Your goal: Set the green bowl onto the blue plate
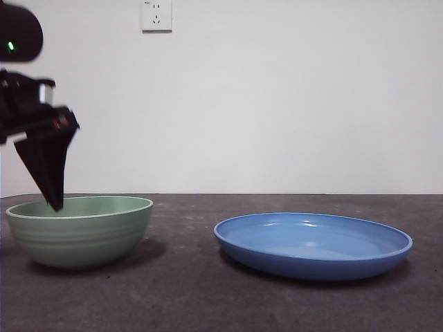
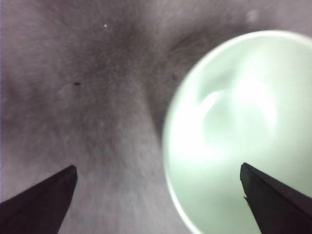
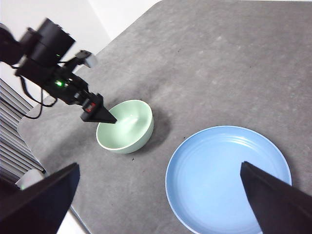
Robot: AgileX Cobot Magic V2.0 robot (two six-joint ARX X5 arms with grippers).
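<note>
green bowl (image 1: 82, 230): sits upright on the bench (image 1: 208, 290), left side in the front view, empty inside, not lifted.
blue plate (image 1: 313, 244): flat on the bench, well apart from the bowl, on its right in the front view; nothing on it.
left gripper (image 1: 54, 202): at the bowl's left rim in the front view, tips down at rim level; comes in from the upper left, blurred.
left gripper jaws: wide open, holding nothing; in the left wrist view one jaw lies over the bowl's inside, the other over bare bench outside the rim, so the rim runs between them.
bowl vs left gripper: rim edge between the jaws; can't tell whether either jaw touches it.
right gripper (image 3: 158, 195): high above the bench, jaws wide open, holding nothing; bowl and plate both far below it.
wall socket (image 1: 156, 14): on the white wall behind.
</note>
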